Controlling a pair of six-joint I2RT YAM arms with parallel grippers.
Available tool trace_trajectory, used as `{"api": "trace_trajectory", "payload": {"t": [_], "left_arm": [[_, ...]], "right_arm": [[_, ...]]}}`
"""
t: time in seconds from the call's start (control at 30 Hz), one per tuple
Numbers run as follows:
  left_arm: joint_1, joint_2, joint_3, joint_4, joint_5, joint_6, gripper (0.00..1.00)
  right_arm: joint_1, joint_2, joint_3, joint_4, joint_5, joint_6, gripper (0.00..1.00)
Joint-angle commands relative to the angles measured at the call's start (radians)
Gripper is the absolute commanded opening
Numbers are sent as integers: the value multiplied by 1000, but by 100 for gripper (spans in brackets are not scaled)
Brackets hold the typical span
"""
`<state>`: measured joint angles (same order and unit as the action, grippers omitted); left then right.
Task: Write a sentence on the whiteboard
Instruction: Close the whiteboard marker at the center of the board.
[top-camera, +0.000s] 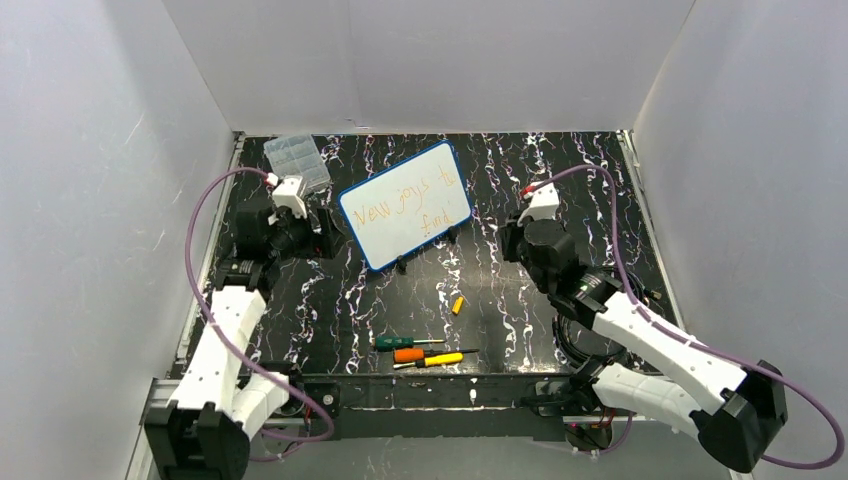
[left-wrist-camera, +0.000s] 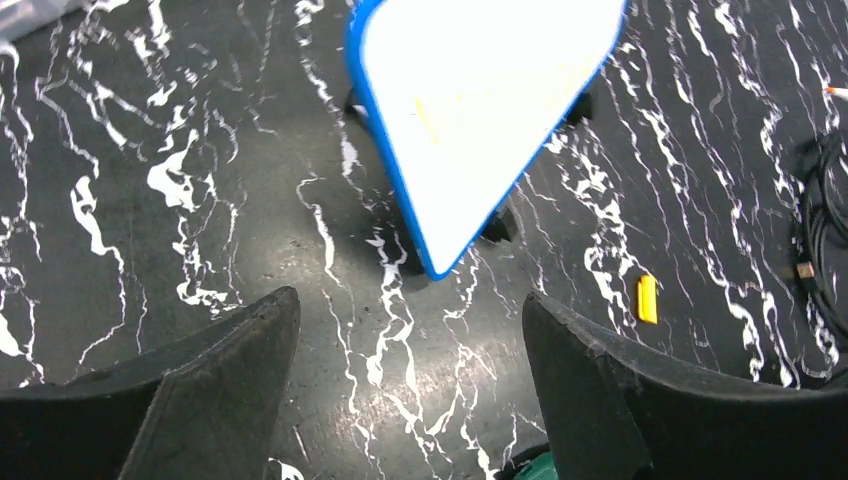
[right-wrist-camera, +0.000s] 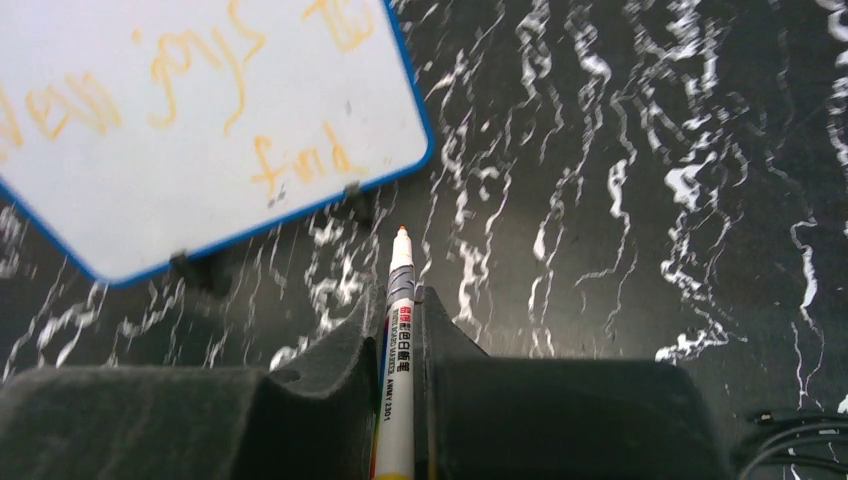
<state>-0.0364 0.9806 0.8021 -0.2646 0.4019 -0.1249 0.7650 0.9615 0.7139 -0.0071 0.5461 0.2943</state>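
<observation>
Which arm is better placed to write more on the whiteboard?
Right: the right gripper is shut on the uncapped marker, tip aimed toward the whiteboard. The left gripper is open, holding nothing.

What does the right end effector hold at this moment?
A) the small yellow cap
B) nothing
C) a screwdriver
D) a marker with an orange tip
D: in the right wrist view the right end effector is shut on the marker, whose orange tip points toward the whiteboard.
</observation>
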Motion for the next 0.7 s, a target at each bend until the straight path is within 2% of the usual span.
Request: {"api": "trace_trajectory", "payload": {"t": [0.0,0.13,0.23,0.33,0.43,0.5,0.67], "left_arm": [[-112,-116,2,-54,-51,76,80],[-264,-174,31,-132,17,81,77],[-404,-169,29,-137,44,13,73],[-593,-103,42,-128,-62,-41,71],[-750,4,52,-89,-223,-85,70],[-803,62,28,-20,-295,-148,69],[-909,219,-1,166,-350,-234,68]], "right_arm": [[-4,-56,114,-335,-238,8,1],[-4,-60,166,-480,-468,17,1],[-3,-54,175,-550,-538,39,1],[-3,-70,155,-582,-488,59,1],[-3,-109,131,-604,-328,106,1],[-4,-136,119,-599,-278,123,1],[-3,-171,88,-573,-224,137,1]]}}
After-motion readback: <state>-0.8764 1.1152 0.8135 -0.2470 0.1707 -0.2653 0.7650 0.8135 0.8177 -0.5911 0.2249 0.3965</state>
